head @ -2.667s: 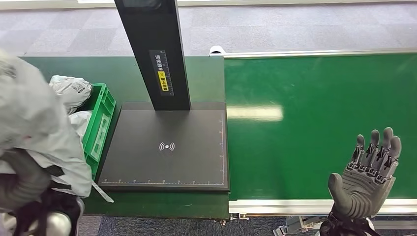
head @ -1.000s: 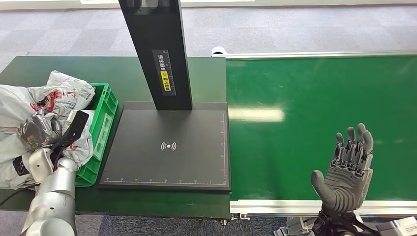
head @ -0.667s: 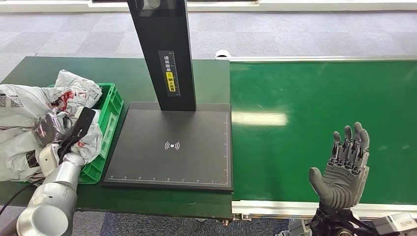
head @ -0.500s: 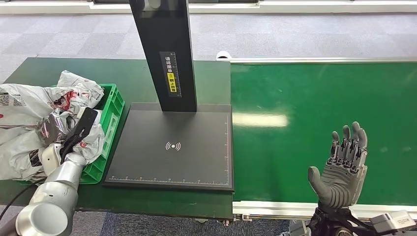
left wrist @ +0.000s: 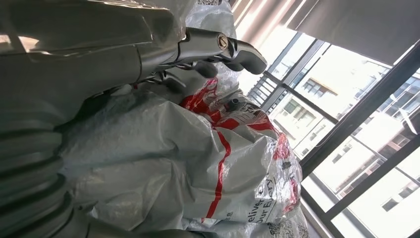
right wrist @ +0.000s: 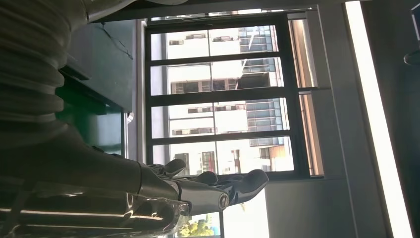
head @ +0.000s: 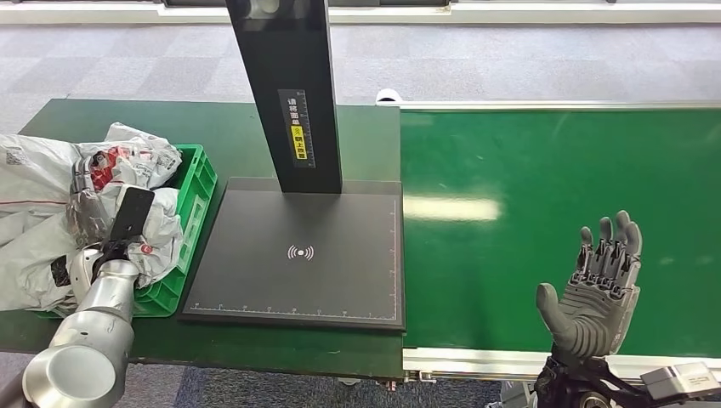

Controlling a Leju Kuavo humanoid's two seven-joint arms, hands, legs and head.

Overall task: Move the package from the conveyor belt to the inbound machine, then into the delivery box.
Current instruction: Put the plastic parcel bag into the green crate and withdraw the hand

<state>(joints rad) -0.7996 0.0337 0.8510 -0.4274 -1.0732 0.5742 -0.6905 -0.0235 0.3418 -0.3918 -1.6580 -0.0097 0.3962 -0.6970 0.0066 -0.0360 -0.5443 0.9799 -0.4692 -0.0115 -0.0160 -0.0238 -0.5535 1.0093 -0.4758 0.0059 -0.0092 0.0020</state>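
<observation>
- left hand [head: 119,223] is open, resting on the grey-and-red package [head: 51,212], which sits in the green delivery box [head: 194,208]
- right hand [head: 595,289] is wide open over the conveyor belt [head: 527,170], holding nothing

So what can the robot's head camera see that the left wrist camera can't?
Head camera alone: the green conveyor belt, the black inbound machine, the green delivery box and the right robot hand, open and raised over the belt. Left wrist camera alone: big windows with buildings outside. Both: the left robot hand resting among the grey packages with red markings.
</observation>
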